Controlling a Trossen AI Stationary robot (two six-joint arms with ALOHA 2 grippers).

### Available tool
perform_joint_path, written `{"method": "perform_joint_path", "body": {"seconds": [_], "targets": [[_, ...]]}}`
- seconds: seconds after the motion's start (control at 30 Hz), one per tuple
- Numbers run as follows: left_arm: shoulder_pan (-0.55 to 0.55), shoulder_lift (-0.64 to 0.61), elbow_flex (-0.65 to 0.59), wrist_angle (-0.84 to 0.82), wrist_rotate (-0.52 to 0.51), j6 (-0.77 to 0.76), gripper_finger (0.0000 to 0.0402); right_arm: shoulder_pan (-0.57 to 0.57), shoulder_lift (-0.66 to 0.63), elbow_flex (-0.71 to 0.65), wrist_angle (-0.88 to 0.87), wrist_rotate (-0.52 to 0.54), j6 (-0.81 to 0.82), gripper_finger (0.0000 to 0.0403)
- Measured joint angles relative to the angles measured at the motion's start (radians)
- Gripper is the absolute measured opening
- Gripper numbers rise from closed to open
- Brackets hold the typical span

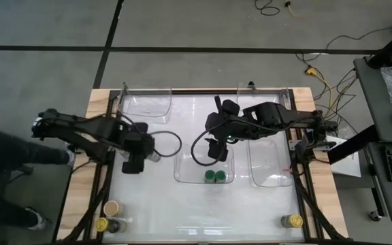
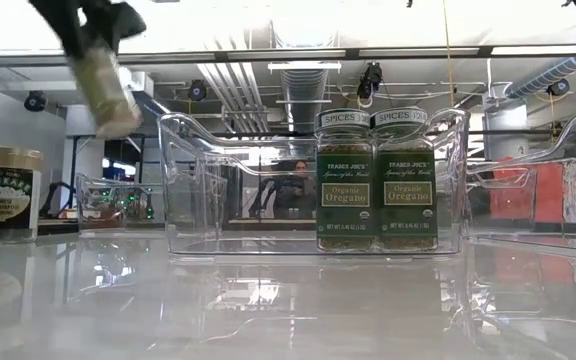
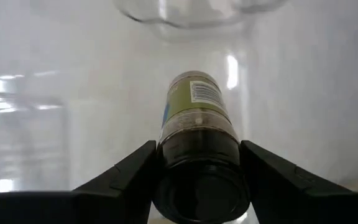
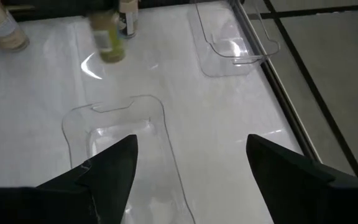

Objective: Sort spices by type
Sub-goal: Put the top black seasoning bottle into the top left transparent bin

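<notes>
Left pincer (image 3: 194, 186) clamped on a seemingly black-lidded spice jar (image 3: 197, 134); right pincer (image 4: 191, 165) apart, empty

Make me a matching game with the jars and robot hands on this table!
Things:
1. two green-lid jars
2. dark-lid jar
3. right gripper
4. yellow-lid jar

Places or states:
A. held between the left gripper's fingers
B. alone near the table's right front corner
C. standing side by side in the middle clear tray
D. open and empty above the middle tray

Pairs: 1-C, 2-A, 3-D, 4-B
</notes>
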Motion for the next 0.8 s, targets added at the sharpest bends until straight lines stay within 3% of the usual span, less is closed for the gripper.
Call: {"method": "perform_joint_path", "body": {"seconds": [0.27, 0.53, 0.8], "targets": [[0.069, -0.058, 0.166, -0.078, -0.164, -0.116, 0.0194, 0.0, 0.0, 0.0, 0.004, 0.0, 0.009, 0.0284], [0.235, -0.114, 0.213, -0.078, -0.182, -0.246, 0.0194, 0.0, 0.0, 0.0, 0.018, -0.001, 0.009, 0.0296], [0.313, -0.129, 0.212, -0.079, -0.191, -0.295, 0.0194, 0.001, 0.0, 0.0, 0.017, -0.007, 0.036, 0.0294]]}}
